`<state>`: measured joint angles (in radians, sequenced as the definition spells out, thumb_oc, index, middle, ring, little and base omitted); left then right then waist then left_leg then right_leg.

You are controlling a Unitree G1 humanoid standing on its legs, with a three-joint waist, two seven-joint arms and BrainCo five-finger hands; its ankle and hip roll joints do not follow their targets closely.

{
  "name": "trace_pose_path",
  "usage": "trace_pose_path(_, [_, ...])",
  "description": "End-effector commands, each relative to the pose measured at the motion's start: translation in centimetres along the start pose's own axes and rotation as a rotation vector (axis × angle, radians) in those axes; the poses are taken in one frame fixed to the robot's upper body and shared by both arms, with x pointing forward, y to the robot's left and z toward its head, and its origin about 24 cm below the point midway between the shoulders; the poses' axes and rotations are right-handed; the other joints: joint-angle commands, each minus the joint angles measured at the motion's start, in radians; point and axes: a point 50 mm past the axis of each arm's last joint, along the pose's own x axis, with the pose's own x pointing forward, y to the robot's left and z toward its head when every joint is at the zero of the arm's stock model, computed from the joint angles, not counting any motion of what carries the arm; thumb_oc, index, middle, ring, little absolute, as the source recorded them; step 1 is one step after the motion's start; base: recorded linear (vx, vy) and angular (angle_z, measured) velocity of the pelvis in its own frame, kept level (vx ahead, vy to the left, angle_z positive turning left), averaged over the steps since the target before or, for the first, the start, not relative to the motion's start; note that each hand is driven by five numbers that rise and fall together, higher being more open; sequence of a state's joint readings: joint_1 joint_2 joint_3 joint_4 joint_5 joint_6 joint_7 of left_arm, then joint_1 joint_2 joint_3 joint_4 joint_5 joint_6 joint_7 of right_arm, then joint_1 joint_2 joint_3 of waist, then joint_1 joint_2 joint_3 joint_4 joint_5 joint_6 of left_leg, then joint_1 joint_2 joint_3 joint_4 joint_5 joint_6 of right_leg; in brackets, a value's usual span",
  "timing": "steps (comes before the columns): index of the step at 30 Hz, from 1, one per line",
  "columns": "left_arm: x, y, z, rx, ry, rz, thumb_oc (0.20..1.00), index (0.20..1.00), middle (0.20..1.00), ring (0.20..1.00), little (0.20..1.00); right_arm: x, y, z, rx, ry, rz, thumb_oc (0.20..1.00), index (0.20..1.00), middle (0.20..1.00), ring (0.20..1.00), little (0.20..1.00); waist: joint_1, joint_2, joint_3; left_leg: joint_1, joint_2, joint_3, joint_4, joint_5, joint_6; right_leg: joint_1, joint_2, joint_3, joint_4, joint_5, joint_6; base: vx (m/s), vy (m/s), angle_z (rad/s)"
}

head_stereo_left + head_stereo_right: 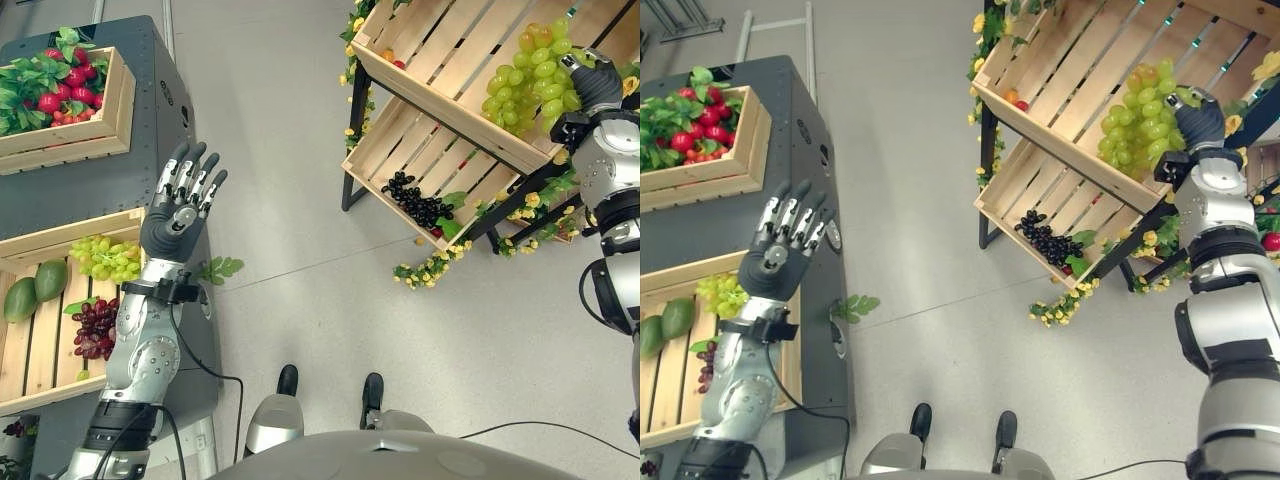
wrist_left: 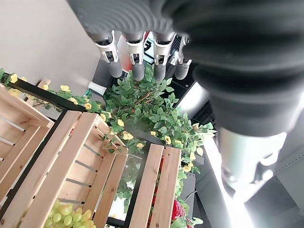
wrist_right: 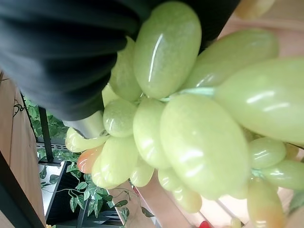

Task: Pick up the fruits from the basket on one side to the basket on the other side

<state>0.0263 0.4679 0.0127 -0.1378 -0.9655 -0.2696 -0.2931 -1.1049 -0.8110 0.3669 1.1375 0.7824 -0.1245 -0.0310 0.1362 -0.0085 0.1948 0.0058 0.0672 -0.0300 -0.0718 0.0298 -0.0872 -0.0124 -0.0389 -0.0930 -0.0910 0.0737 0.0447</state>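
While the right hand (image 1: 1196, 120) reaches into the upper wooden crate (image 1: 1080, 60) of the slanted flower-trimmed rack, its fingers hold a bunch of green grapes (image 1: 1140, 115). Black grapes (image 1: 1045, 238) lie in the lower crate (image 1: 1040, 190). Well apart, the left hand (image 1: 180, 205) hovers with fingers straight, holding nothing, above a crate (image 1: 45, 345) with green grapes, red grapes and mangoes — radishes (image 1: 70, 85) fill the crate behind.
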Motion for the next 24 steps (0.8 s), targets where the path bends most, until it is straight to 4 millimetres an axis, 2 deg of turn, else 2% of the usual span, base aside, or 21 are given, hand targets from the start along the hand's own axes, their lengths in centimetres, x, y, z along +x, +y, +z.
trace_pose_path(1, [0.85,-2.13,1.95,0.016,-0.082,-0.116,1.0,1.0,1.0,1.0,1.0,0.86,-0.01,4.74,-0.034,-0.137,-0.043,0.2,0.2,0.2,0.2,0.2,-0.005,-0.05,-0.026,-0.036,-0.019,0.01,0.003,0.037,-0.01,0.004,-0.003,0.025,0.004,-0.018,0.05,0.0,0.0,0.0])
trace_pose_path(7, [0.92,-2.19,1.92,0.018,-0.084,-0.116,1.0,1.0,1.0,1.0,1.0,0.93,0.24,4.87,-0.03,-0.139,-0.049,0.2,0.2,0.2,0.2,0.2,-0.012,-0.043,-0.026,-0.036,-0.018,0.012,0.001,0.037,-0.011,0.0,-0.003,0.026,0.004,-0.019,0.05,0.0,0.0,0.0])
trace_pose_path(8, [0.95,-2.24,1.93,0.017,-0.084,-0.119,1.0,1.0,1.0,1.0,1.0,0.92,0.21,4.96,-0.027,-0.143,-0.046,0.551,0.551,0.551,0.551,0.551,-0.012,-0.042,-0.026,-0.036,-0.019,0.011,0.001,0.036,-0.011,0.0,-0.002,0.025,0.004,-0.02,0.049,0.0,0.0,0.0])
trace_pose_path(9, [0.93,-2.25,1.91,0.015,-0.084,-0.12,1.0,1.0,1.0,1.0,1.0,0.92,0.14,5.03,-0.032,-0.145,-0.047,1.0,1.0,1.0,1.0,1.0,-0.013,-0.041,-0.027,-0.036,-0.019,0.01,0.001,0.036,-0.011,0.001,-0.002,0.025,0.004,-0.021,0.049,0.0,0.0,0.0])
trace_pose_path(24, [0.72,-2.27,1.66,0.009,-0.077,-0.099,1.0,1.0,1.0,1.0,1.0,1.04,0.19,5.6,-0.101,-0.153,-0.079,1.0,1.0,1.0,1.0,1.0,-0.019,-0.04,-0.029,-0.022,-0.018,0.011,0.001,0.024,-0.008,0.009,-0.001,0.027,0.004,-0.027,0.049,0.0,0.0,0.0])
